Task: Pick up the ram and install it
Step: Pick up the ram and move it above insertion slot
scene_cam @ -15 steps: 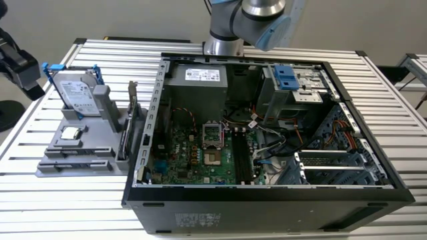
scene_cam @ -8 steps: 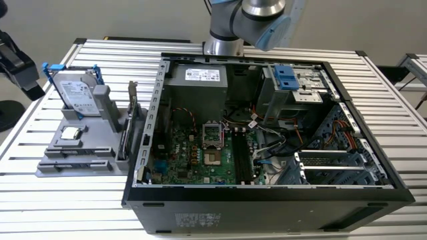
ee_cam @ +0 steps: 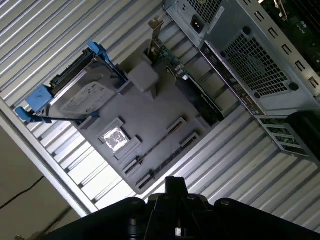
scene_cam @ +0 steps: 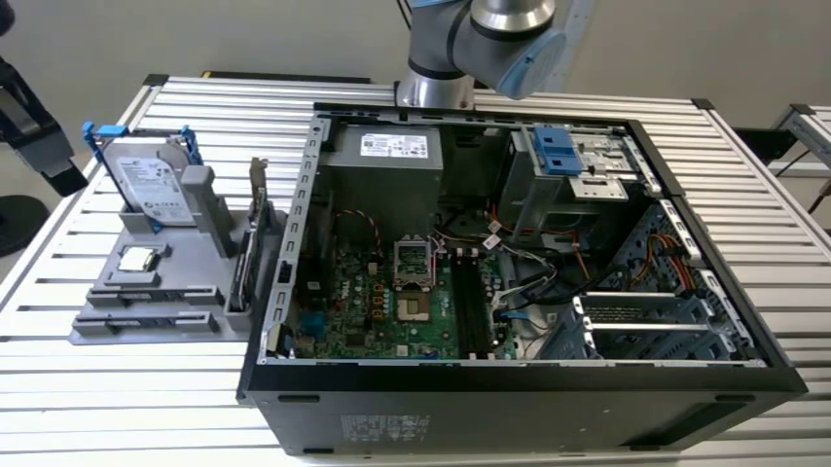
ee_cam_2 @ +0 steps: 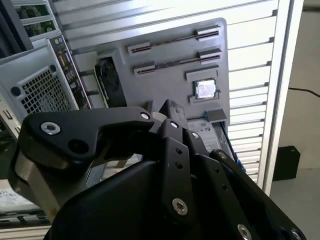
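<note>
My tool (ee_cam: 175,186) hangs over the grey holder (ee_cam: 150,107) carrying the ram (ee_cam: 158,145); clenched or released, I cannot tell.

A robotics lab or test workshop is indicated: a ribbed aluminium-profile workbench (scene_cam: 117,389) is seen, an opened black desktop computer case (scene_cam: 520,413) is laid on it, a grey plastic parts fixture (scene_cam: 143,316) is set beside it, and a silver-and-blue robot arm (scene_cam: 500,29) is mounted behind.
</note>
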